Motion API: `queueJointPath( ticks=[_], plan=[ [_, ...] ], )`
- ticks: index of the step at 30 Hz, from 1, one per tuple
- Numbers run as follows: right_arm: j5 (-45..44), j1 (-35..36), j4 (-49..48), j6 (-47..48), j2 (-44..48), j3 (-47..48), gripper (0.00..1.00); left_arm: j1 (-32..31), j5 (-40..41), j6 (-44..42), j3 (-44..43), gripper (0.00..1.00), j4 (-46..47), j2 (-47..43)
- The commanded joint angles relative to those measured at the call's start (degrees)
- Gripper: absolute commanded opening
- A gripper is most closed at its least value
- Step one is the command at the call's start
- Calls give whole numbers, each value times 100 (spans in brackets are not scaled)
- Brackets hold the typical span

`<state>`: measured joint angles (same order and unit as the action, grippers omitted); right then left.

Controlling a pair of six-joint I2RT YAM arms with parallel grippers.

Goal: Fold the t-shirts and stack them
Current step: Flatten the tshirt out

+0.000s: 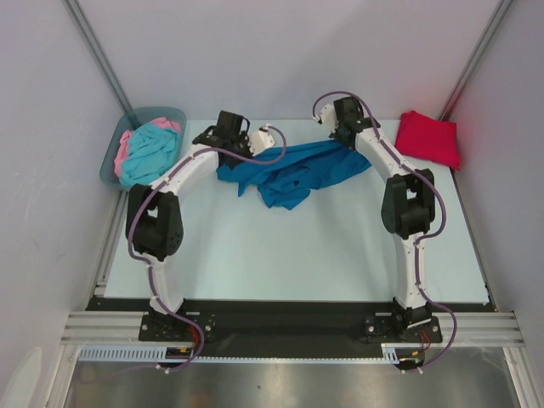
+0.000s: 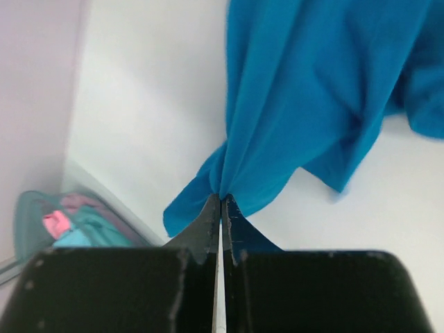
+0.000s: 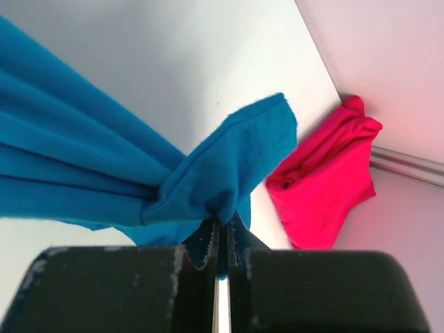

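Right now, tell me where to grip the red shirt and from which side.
Probably its near left edge, coming from above and the left. The red shirt lies in a flat heap in the far right corner, the side wall close on its right, so that edge is freest.

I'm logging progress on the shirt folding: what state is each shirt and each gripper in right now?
Blue t-shirt: unfolded, held at two ends, middle bunched on the table.
Left gripper: shut on the blue t-shirt.
Right gripper: shut on the blue t-shirt.
Red t-shirt: roughly folded, lying at the far right corner.
Turquoise t-shirt: crumpled in the bin.
Pink t-shirt: crumpled in the bin, partly hidden.
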<state>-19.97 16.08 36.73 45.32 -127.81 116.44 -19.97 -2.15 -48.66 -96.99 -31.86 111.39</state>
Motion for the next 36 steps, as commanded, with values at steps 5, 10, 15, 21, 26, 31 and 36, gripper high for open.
queueJointPath(
  ticks=[5,10,15,21,26,31,36],
  plan=[
    [-464,-113,-140,197,459,-52,0,89,804,-706,717,0,-102,268],
    [-403,-96,27,100,503,-60,0,28,1742,-478,655,0,739,734],
    [-377,-52,89,3,520,-183,0,-51,2368,-715,945,0,2402,673],
    [-341,1,124,-58,511,-201,0,-200,2378,-759,752,2,2659,919],
    [-324,18,150,-32,485,-201,0,-245,2413,-663,822,95,2755,1042],
    [-262,27,194,-85,485,-227,0,-166,2071,-250,699,100,2054,586],
    [-236,36,168,-111,476,-306,0,-95,983,191,927,90,832,-292]
  ],
)
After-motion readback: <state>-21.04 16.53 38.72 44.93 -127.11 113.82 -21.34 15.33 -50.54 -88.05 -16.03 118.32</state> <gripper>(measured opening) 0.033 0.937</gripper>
